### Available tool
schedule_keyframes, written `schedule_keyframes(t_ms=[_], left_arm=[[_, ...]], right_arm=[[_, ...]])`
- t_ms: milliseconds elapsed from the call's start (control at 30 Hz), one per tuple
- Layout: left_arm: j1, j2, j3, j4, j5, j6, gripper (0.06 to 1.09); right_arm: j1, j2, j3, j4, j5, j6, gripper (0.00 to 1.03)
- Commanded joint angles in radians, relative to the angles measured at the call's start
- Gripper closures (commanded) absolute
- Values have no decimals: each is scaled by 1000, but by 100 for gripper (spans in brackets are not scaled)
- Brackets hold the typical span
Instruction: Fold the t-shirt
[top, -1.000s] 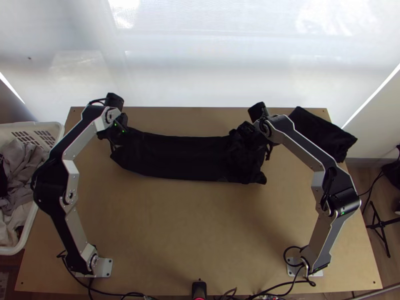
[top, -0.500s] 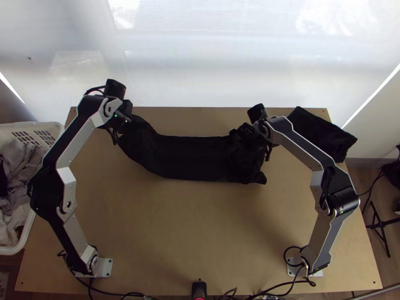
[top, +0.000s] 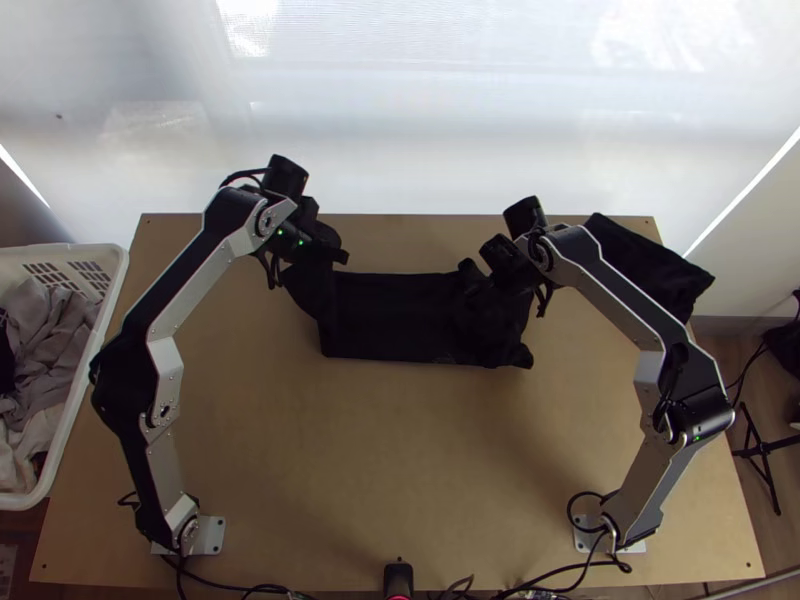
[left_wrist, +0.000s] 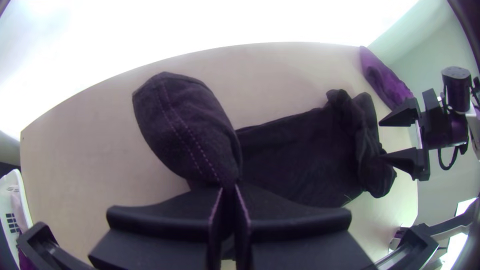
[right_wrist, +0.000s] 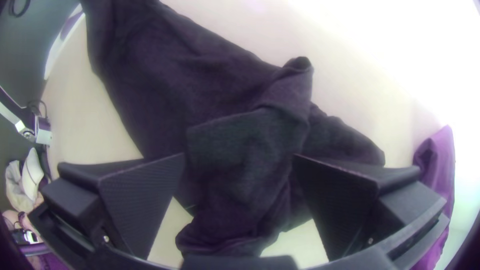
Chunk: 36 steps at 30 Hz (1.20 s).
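Folding neatly asks you to lower the raised end (left_wrist: 182, 127) towards three o'clock, pinched in your left gripper (left_wrist: 228, 192). The t-shirt (top: 395, 312) lies at twelve o'clock on the table (top: 400, 450); your right gripper (right_wrist: 239, 156), empty and wide open, should avoid its bunched end (right_wrist: 245, 145).

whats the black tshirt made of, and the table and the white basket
T-shirt: probably matte cotton knit, from its soft creases and stitching.
Table: wood or fibreboard, smooth, with an even tan face.
Basket: likely moulded plastic, smooth, with slotted walls.
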Motion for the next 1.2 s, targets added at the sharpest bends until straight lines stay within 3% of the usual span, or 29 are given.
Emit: schedule_keyframes(t_ms=[0, 300, 633, 1167], left_arm=[[-70, 52, 104, 2, 2, -18, 105], [-167, 78, 209, 33, 27, -40, 105], [-277, 130, 232, 221, 68, -92, 105], [-403, 265, 268, 459, 189, -194, 105]], right_arm=[[-39, -79, 55, -62, -4, 10, 4], [-162, -208, 23, -110, -6, 12, 4], [-361, -387, -107, -96, -6, 20, 4], [-415, -503, -175, -96, -4, 44, 4]])
